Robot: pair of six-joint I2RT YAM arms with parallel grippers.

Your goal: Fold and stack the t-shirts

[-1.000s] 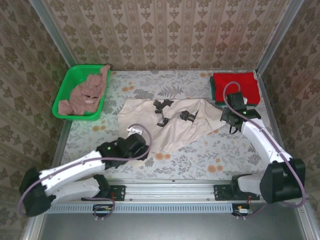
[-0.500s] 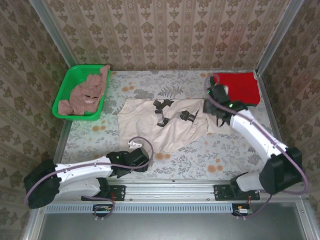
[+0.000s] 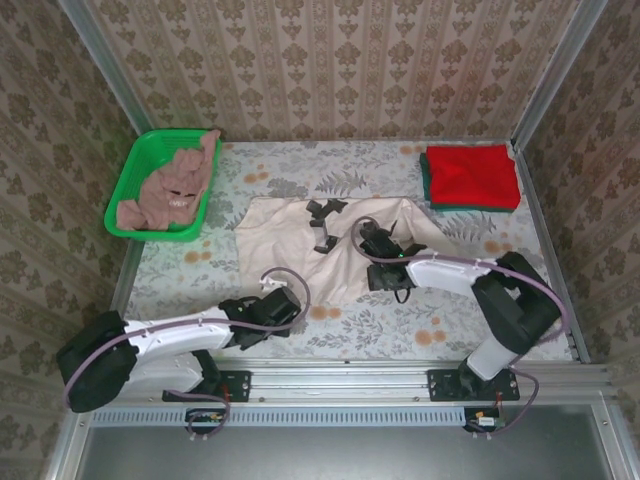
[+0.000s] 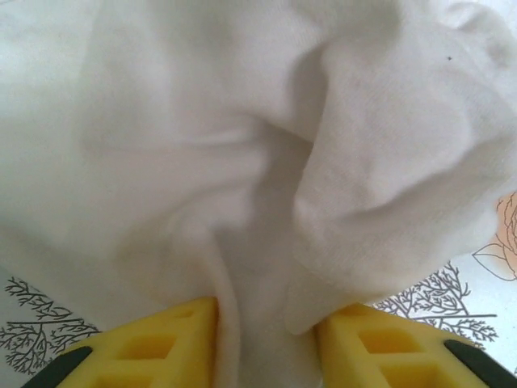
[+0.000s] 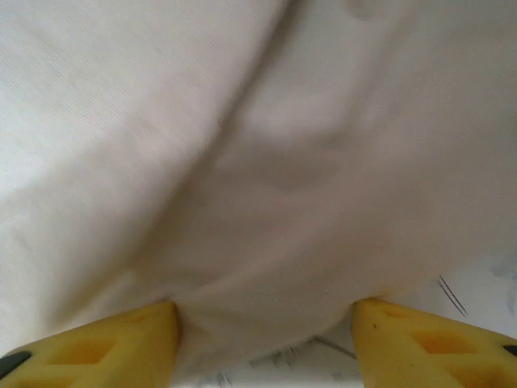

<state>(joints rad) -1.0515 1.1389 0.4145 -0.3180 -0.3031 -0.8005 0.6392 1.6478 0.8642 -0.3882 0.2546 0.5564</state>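
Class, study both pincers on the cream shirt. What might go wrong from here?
Cloth bunches inside the left pincer, so a lift may take several layers of the cream t-shirt and fold it crooked.
The right pincer stands open over smooth cloth, so it may close on nothing or drag the shirt askew.

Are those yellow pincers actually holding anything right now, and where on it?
The left pincer is still closing on the cream t-shirt at its bunched near edge. The right pincer straddles the same shirt, spread wide, not gripping.
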